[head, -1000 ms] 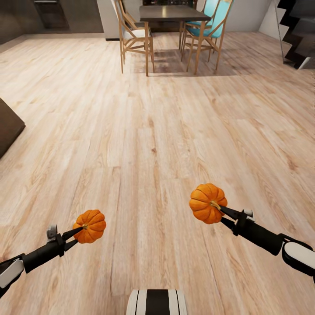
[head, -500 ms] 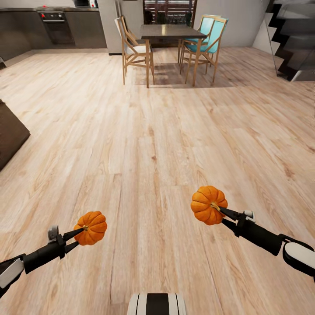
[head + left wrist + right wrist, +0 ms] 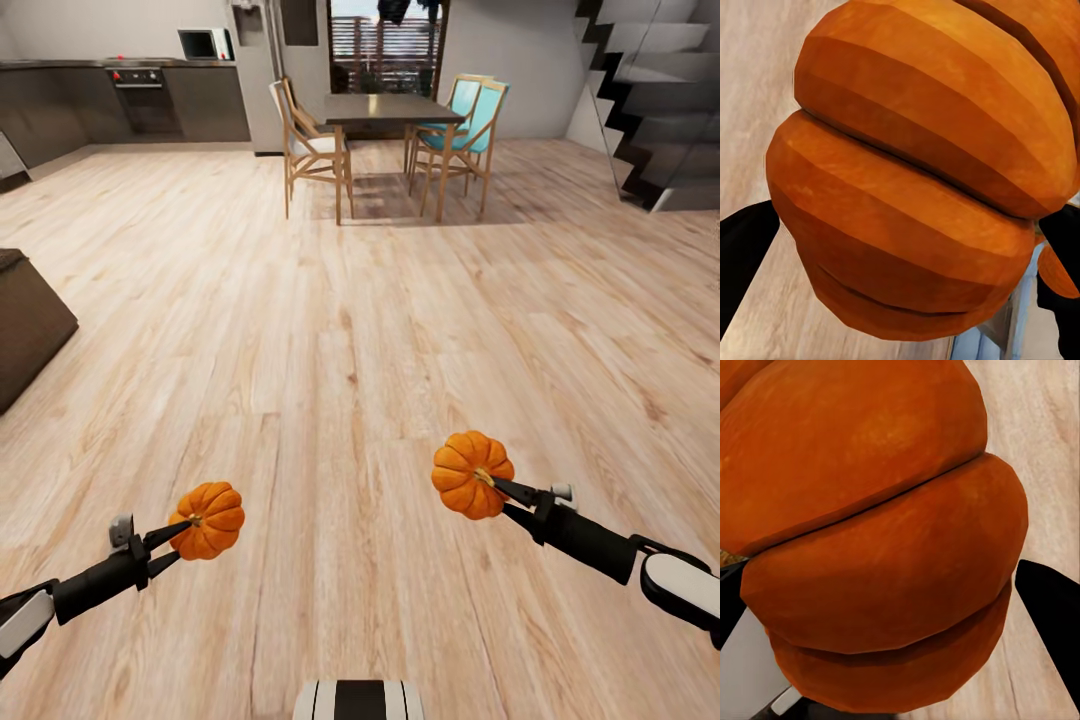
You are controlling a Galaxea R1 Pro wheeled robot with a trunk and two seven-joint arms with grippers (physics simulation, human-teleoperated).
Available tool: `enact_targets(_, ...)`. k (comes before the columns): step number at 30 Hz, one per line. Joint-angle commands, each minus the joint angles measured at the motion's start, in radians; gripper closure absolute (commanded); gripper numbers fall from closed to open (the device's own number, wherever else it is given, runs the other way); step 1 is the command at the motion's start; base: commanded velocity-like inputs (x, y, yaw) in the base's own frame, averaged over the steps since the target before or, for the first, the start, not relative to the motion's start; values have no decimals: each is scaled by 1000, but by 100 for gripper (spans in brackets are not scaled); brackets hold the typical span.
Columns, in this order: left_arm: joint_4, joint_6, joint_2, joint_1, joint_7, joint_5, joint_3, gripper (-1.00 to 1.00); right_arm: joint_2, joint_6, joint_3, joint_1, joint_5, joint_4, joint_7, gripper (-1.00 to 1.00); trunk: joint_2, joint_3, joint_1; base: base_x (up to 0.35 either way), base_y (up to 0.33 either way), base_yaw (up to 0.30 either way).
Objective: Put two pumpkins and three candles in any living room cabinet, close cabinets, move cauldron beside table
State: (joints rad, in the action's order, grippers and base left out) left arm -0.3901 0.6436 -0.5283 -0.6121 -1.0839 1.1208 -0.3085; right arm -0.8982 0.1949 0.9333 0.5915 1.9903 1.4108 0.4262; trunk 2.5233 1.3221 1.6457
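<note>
Orange, ribbed round pumpkin (image 3: 207,520) was clamped in the black left gripper (image 3: 183,525), held above the pale wood-plank floor (image 3: 350,330). Second orange ribbed pumpkin (image 3: 470,474) was clamped in the black right gripper (image 3: 497,486), likewise held over the floor. Dark rectangular dining table (image 3: 392,108) with wooden chairs (image 3: 305,145) was recorded far ahead.

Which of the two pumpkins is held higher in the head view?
The pumpkin in the right gripper: this right pumpkin sits higher in the picture than the left pumpkin.
</note>
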Motion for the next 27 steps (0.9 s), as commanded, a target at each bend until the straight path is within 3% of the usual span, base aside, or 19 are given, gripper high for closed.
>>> enact_targets(1, 1, 7, -1, -1, -2, 8, -6, 100, -1, 2, 4, 2, 9, 0, 2, 100, 0, -3, -1, -5, 0, 0)
enact_targets(6, 1, 7, -1, -1, -2, 8, -6, 100, 2, 2, 4, 2, 7, -2, 0, 100, -1, -23, -3, -159, 0, 0)
enact_targets(20, -1, 7, 0, -1, -2, 8, -7, 100, 22, 3, 5, 2, 5, -7, 0, 100, -4, -77, -9, -330, 0, 1)
enact_targets(27, -1, 7, 0, -1, -1, 8, -8, 100, 22, 3, 5, 2, 5, -6, 0, 100, -6, -104, -12, -80, 0, 224)
